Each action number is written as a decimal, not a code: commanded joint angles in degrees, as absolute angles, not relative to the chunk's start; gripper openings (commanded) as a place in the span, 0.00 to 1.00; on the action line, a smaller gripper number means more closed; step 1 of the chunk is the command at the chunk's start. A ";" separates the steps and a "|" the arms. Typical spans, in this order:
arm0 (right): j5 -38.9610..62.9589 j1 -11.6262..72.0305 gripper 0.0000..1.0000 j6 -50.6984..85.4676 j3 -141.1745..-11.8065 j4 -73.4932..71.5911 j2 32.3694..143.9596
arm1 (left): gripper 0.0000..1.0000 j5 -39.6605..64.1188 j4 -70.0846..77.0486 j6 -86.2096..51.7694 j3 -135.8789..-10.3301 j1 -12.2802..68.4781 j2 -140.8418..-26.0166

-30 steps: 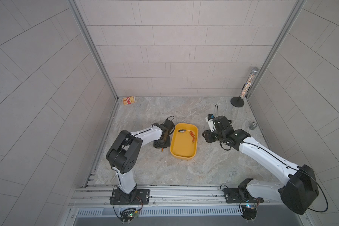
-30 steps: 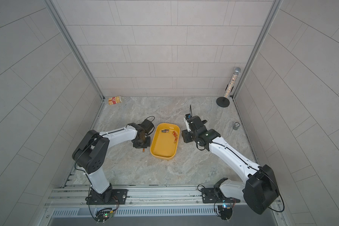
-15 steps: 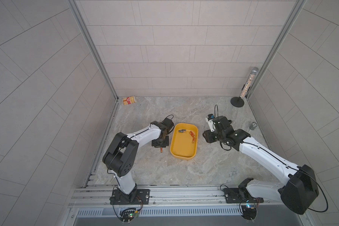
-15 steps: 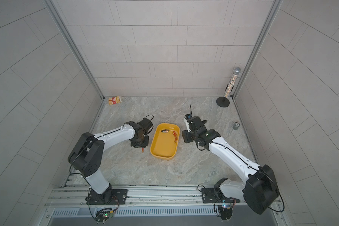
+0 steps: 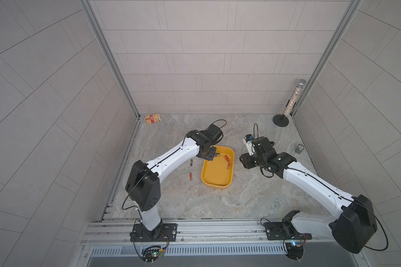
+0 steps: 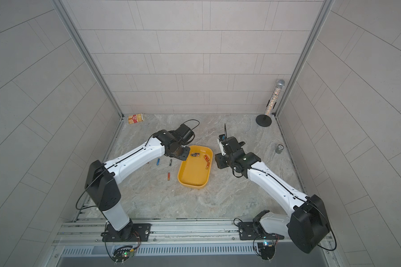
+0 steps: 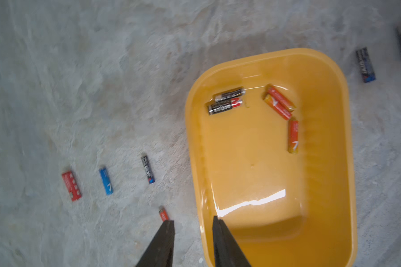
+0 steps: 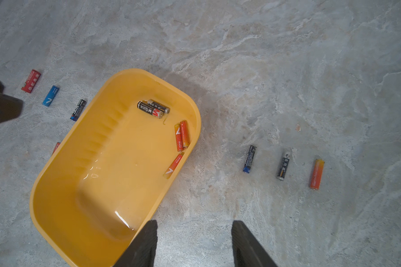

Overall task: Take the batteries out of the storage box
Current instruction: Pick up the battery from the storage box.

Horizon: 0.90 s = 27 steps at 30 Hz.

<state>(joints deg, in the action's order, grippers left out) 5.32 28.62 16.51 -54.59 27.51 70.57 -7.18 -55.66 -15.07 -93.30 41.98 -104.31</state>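
- Carton (image 5: 152,118), red and cream, lying in the far left corner of the marble floor (image 5: 195,203), well apart from all else.
- First floor row, left of the box: red battery (image 7: 71,186), blue battery (image 7: 106,181) and black battery (image 7: 148,169), parallel and apart. Nearer the base rail lies an orange-red battery (image 6: 168,176). The red one seems to lie under the left arm in both top views.
- Left gripper (image 7: 192,223): jaws parted with nothing between them, one finger above the floor and the other above the box's interior, straddling the rim.
- Storage box (image 5: 215,175): yellow, upright on the floor between the two grippers.
- Box contents, five batteries: black pair (image 7: 227,101), touching side by side; orange-red pair (image 7: 279,102), likewise touching; single orange-red cell (image 7: 293,136) just beside that pair, along the wall.
- Right gripper (image 8: 193,223): jaws spread wide and empty, above bare floor just beside the box's outer wall.
- Second floor row, on the side of the box away from the first, shown whole in the right wrist view only: blue-tipped black battery (image 8: 249,159), pale-tipped black battery (image 8: 283,166) and orange battery (image 8: 317,174), parallel and apart.
- Grey can (image 5: 300,148), near the right wall.
- Tube on a round stand (image 5: 294,101), in the far right corner.
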 commanded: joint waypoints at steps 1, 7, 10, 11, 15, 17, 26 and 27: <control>5.82 28.83 0.56 16.65 -55.90 27.34 70.59 | 0.35 -6.05 -63.70 -3.44 -101.80 43.72 -114.58; 4.56 28.83 0.56 16.80 -54.27 26.98 67.48 | 0.40 -6.47 -66.39 6.22 -114.26 44.82 -126.13; 3.75 28.85 0.56 16.15 -53.83 27.59 66.30 | 0.41 -8.10 -66.66 8.80 -118.03 44.74 -129.68; 3.57 28.88 0.56 15.93 -53.94 28.05 66.14 | 0.41 -8.55 -66.79 9.40 -118.86 44.74 -130.51; 2.52 28.76 0.56 15.21 -53.88 29.00 65.31 | 0.43 -9.92 -66.66 11.68 -121.60 44.48 -133.57; 2.16 28.79 0.56 15.08 -53.71 29.09 64.84 | 0.44 -10.41 -66.30 11.94 -122.40 44.19 -134.82; 0.68 28.76 0.56 14.45 -53.44 29.83 63.05 | 0.45 -10.54 -66.09 13.82 -125.73 42.74 -140.15; 0.70 28.75 0.56 14.42 -53.34 29.92 62.78 | 0.45 -10.85 -66.09 13.89 -126.02 42.56 -140.67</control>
<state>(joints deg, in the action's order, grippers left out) 2.15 28.60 15.14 -53.95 28.25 64.29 -9.69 -64.64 12.60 -124.20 43.11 -139.28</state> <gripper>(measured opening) 0.562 0.445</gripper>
